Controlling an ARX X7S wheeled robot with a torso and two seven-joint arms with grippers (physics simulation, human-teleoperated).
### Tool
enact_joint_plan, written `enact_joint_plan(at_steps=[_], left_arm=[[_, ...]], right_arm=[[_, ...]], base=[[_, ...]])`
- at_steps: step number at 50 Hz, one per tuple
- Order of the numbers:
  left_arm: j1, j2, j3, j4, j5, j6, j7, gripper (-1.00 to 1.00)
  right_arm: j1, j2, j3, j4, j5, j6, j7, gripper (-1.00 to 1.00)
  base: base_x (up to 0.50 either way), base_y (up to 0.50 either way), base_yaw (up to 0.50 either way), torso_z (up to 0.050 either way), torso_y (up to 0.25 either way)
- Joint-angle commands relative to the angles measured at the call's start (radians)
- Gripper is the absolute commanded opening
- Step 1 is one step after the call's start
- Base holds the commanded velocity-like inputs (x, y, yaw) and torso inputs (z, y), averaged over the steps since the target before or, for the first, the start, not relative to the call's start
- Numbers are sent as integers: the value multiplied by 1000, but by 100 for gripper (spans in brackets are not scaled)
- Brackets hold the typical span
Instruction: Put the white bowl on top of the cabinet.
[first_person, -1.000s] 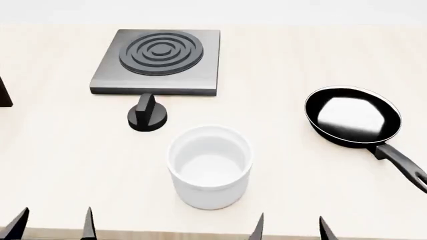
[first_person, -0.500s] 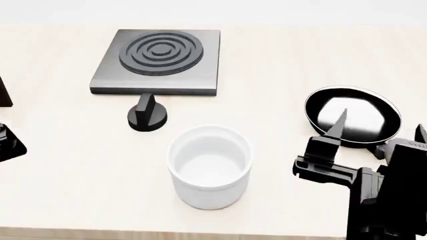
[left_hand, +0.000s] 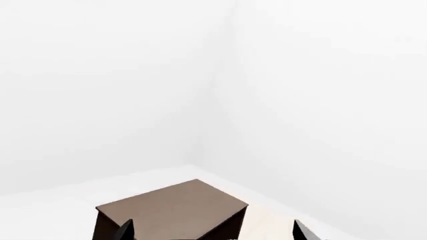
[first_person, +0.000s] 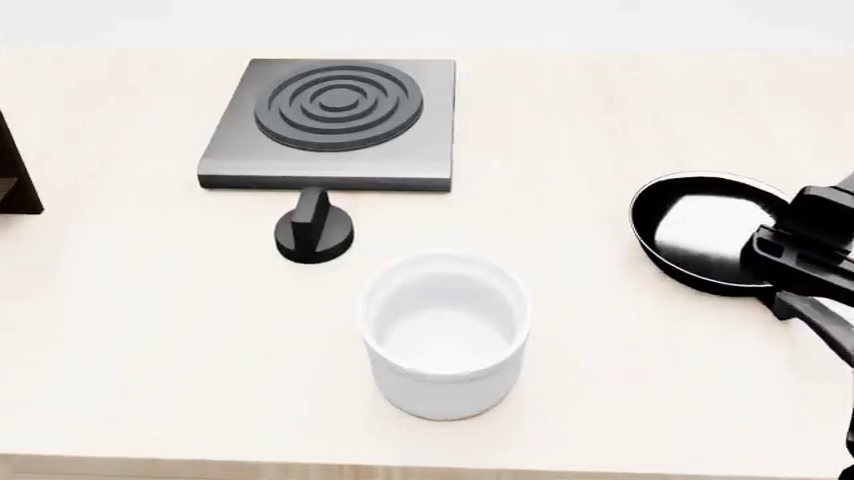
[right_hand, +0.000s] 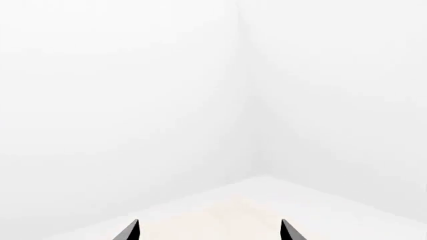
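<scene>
On the table (first_person: 160, 330), white bowl (first_person: 445, 345) stands upright.

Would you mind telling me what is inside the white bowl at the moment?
The white bowl stands upright on the table, and the head view looks straight into it: only its bare white floor and inner wall show. Nothing covers the opening, so it is empty.

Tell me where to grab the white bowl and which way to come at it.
Grip the white bowl by its thick rim, coming straight down with one finger inside and one outside. It stands upright, open and empty. Its wall is probably too wide for a side grasp. Either side looks free; the knob stands behind it.
</scene>
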Motion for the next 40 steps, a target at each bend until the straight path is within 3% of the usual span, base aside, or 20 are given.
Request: enact_joint_plan(at_steps=[1, 40], left_arm=[[-11, -10, -20, -9, -14, 2, -17, 100], [5, -27, -2, 6, -36, 5, -42, 100]], right_arm=[[5, 14, 9, -4, 3, -16, 3, 100], [-5, 24, -3, 1, 21, -32, 13, 100]], base=[[0, 500, 0, 0, 0], [0, 500, 0, 0, 0]])
